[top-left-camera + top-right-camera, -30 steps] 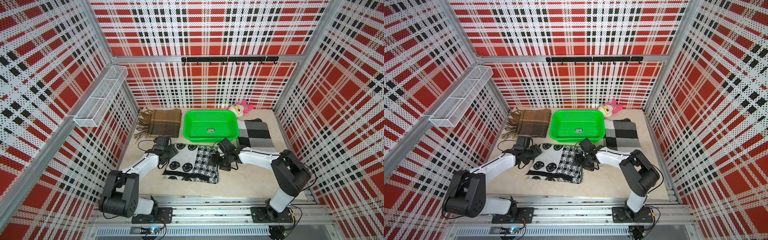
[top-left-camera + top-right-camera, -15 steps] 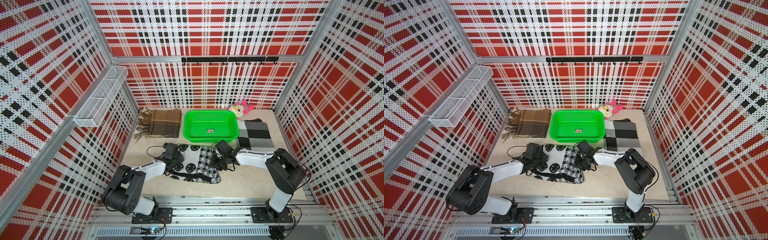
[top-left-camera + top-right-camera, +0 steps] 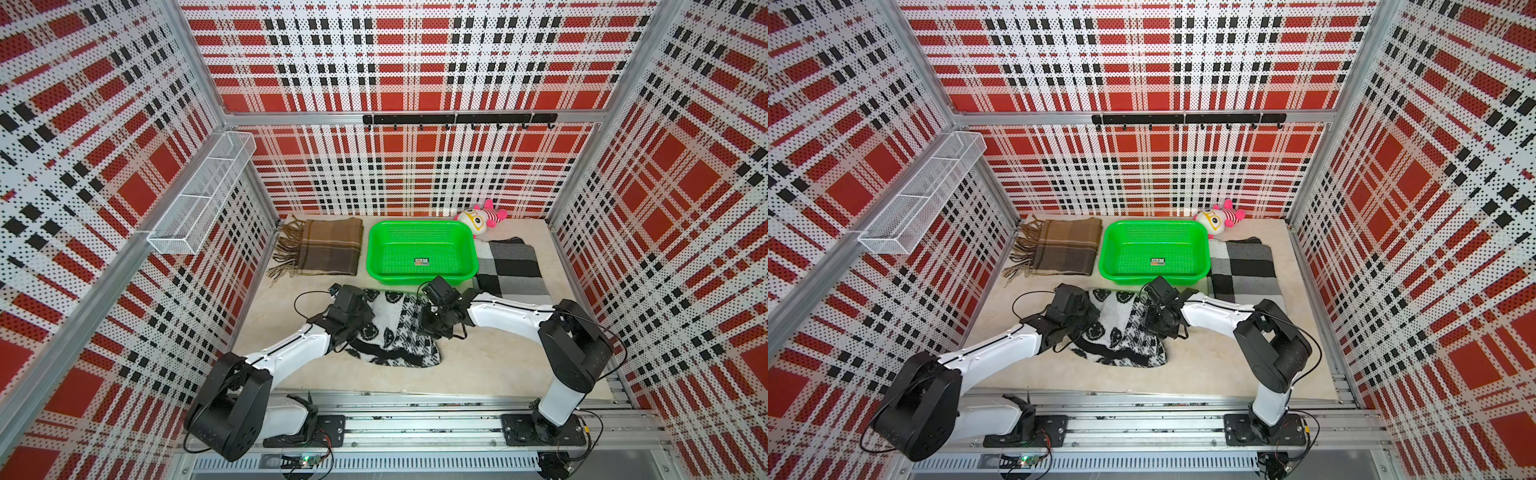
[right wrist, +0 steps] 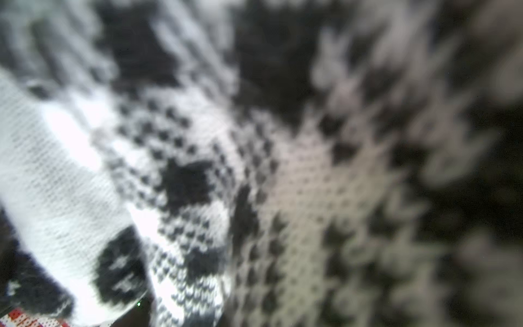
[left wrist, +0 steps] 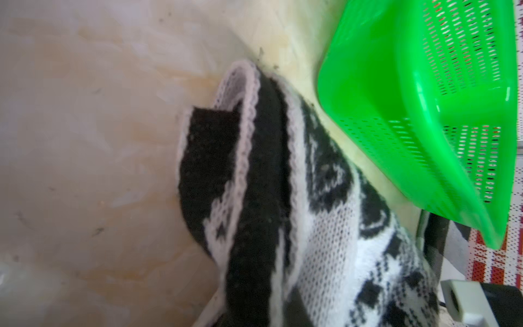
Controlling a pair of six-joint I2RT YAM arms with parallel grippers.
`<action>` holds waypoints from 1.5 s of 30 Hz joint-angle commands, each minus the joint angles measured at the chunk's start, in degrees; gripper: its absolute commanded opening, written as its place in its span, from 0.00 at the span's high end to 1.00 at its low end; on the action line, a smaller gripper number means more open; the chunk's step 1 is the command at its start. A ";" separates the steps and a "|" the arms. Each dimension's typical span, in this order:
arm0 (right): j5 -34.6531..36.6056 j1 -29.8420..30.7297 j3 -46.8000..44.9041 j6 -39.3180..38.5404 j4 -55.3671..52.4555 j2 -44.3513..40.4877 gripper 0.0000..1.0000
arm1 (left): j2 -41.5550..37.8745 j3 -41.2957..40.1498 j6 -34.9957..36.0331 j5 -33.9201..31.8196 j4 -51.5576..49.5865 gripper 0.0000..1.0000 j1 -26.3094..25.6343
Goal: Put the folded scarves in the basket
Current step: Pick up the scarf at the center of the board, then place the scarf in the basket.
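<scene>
"Two sets of fingers had the black-and-white scarf (image 3: 392, 332), right?"

"Yes. The left fingers (image 3: 360, 318) were squeezed shut on its left end. The right fingers (image 3: 430, 320) were squeezed shut on its right end."

"Where was the scarf?"

"Bunched up between them, just in front of the green basket (image 3: 372, 253). Its near edge lay on the table (image 3: 490, 365)."

"Which way was the basket?"

"Straight ahead, just past the scarf, away from the arms' bases. The scarf ran side to side, and so did the basket's long side."

"Which arm was nearer?"

"Both were close. The right one looked a tiny bit nearer the rim. I think they would need to lift and go forward together."
</scene>
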 commanded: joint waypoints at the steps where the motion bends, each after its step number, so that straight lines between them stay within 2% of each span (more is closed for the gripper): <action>1: 2.24 2.24 3.41 -1.18 -5.39 -4.82 1.00 | -4.38 3.38 -2.44 -1.52 -6.35 1.00 -2.60; 7: 5.78 4.05 7.27 -2.36 -11.42 -10.74 1.00 | -11.59 8.84 -5.27 -6.27 -15.64 1.00 -5.86; 10: 7.72 4.07 11.42 -4.46 -15.46 -12.93 1.00 | -13.52 13.26 -5.82 -6.48 -17.99 1.00 -6.57; 15: 12.27 2.52 22.48 -10.42 -22.38 -12.08 1.00 | -10.97 23.39 -4.32 -5.53 -19.42 1.00 -6.09; 21: 10.07 -8.31 33.17 -18.13 -23.45 -6.04 1.00 | 2.07 39.21 1.77 -1.12 -18.14 1.00 0.55; 24: 8.02 -12.86 38.17 -21.00 -23.20 -1.39 1.00 | 10.10 44.65 3.09 4.29 -13.86 1.00 4.04; 33: 5.86 -23.12 51.67 -24.72 -22.79 13.79 1.00 | 34.87 63.67 7.19 8.32 -11.09 1.00 7.13; 41: 1.15 -27.47 57.72 -25.31 -21.05 25.51 1.00 | 47.40 70.90 8.34 7.56 -9.48 1.00 7.36; 45: 1.14 -27.81 57.72 -25.12 -19.77 29.35 1.00 | 50.74 72.13 8.49 6.54 -9.52 1.00 7.45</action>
